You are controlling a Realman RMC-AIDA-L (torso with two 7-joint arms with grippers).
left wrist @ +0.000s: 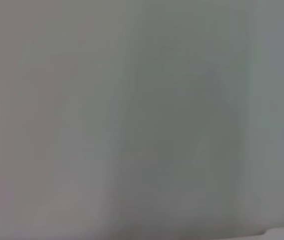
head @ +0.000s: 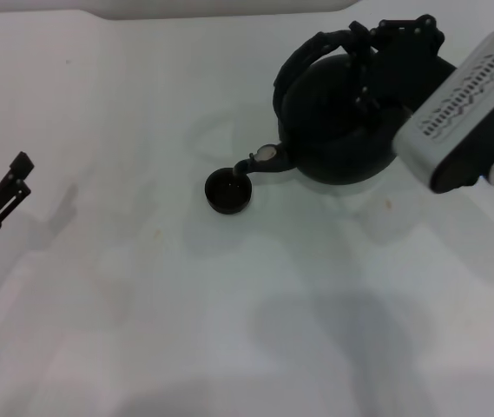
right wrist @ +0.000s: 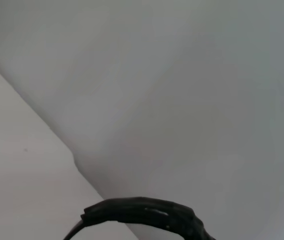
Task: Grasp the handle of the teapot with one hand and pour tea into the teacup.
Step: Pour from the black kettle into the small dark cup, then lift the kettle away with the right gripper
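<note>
Left pincer [head: 8, 187] idle, fingers parted, far left of teacup [head: 228, 191]; tilted teapot [head: 342, 122] just right of cup, spout over it; right pincer [head: 364, 43] clamps handle [head: 303, 56]; rigid, probably heavy, grip near the arch top.

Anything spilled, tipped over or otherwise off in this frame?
Nothing stands out. The teapot is tilted on purpose, held by the handle in the right gripper, its spout over the upright teacup. No spill shows on the table. The left gripper sits idle at the left edge.
</note>
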